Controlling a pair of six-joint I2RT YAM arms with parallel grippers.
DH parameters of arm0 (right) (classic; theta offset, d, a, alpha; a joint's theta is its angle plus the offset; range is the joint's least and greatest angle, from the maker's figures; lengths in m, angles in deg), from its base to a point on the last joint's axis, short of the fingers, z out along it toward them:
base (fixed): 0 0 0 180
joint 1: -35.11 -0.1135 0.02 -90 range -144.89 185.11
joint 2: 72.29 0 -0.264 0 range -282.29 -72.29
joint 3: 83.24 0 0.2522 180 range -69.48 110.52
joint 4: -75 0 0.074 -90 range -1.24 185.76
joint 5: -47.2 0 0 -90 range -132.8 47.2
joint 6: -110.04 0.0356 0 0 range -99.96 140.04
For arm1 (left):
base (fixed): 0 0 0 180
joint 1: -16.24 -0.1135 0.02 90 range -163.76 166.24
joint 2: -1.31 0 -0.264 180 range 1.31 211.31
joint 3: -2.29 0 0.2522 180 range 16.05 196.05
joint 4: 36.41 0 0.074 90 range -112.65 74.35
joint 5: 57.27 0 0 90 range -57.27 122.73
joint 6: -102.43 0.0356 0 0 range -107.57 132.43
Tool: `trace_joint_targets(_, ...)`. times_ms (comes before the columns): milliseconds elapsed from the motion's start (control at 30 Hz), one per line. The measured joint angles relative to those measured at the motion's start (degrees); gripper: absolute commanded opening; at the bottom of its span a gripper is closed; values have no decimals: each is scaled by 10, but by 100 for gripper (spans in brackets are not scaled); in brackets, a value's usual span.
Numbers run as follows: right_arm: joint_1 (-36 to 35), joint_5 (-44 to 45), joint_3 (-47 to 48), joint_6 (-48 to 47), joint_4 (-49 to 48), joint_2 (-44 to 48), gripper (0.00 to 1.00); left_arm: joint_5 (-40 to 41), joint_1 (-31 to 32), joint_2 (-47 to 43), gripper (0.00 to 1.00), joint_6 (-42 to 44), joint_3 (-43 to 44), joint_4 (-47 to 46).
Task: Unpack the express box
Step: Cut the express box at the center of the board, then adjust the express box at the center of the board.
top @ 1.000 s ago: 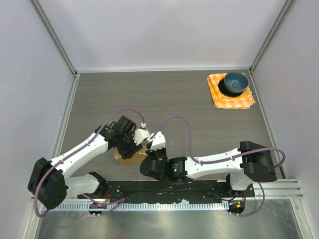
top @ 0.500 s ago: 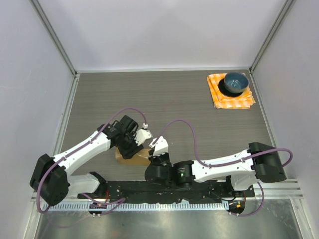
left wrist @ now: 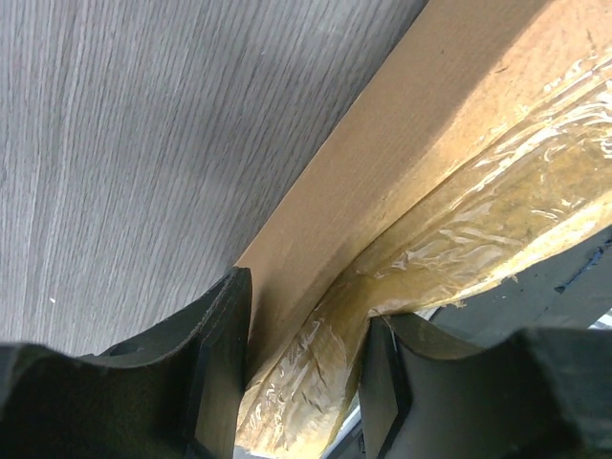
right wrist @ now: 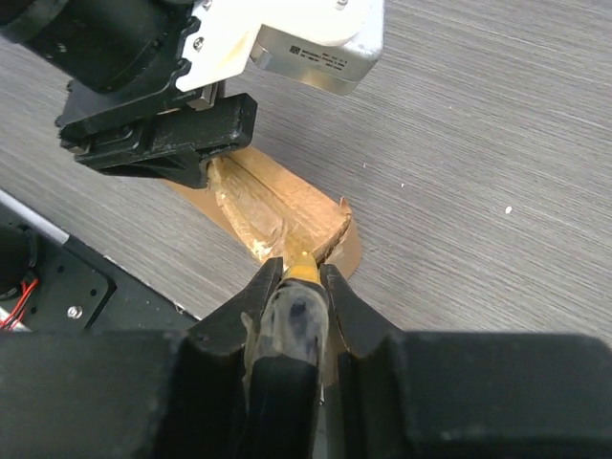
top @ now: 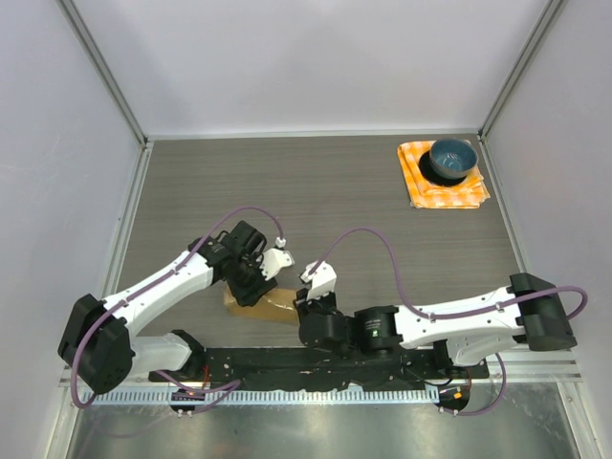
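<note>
Clamping the express box at lower centre of the surface, your left tool grips its taped edge; your right tool holds a cutter. Blue bowl on checked cloth, upper right.

Bright even light, soft shadows, blurry wrist-view foregrounds

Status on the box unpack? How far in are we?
Done: the left end effector is clamped on one edge of the express box, holding it. In hand: the right end effector is closed on what looks like a cutter at the box's corner. Left: tape covers the seam, the flaps look shut, and nothing is out of the box.
</note>
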Motion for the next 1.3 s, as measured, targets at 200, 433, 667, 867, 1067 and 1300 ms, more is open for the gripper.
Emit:
trace_joint_targets(200,-31,-48,-10,-48,-10,70,1,12,-19,15,0,-24,7,-45)
trace_joint_targets(433,-43,-50,-10,-137,-43,101,1,13,-30,16,4,-16,8,-53)
trace_joint_targets(667,-41,-43,-97,-294,-163,125,1,-58,-30,15,45,59,32,30)
trace_joint_targets(867,-41,-83,-147,-422,-233,157,1,-126,-30,14,50,122,77,107)
trace_joint_targets(1067,-41,-154,-148,-505,-269,171,1,-191,-30,32,53,187,95,178)
trace_joint_targets(1300,-41,-242,-138,-565,-272,164,1,-239,-30,98,52,247,126,251)
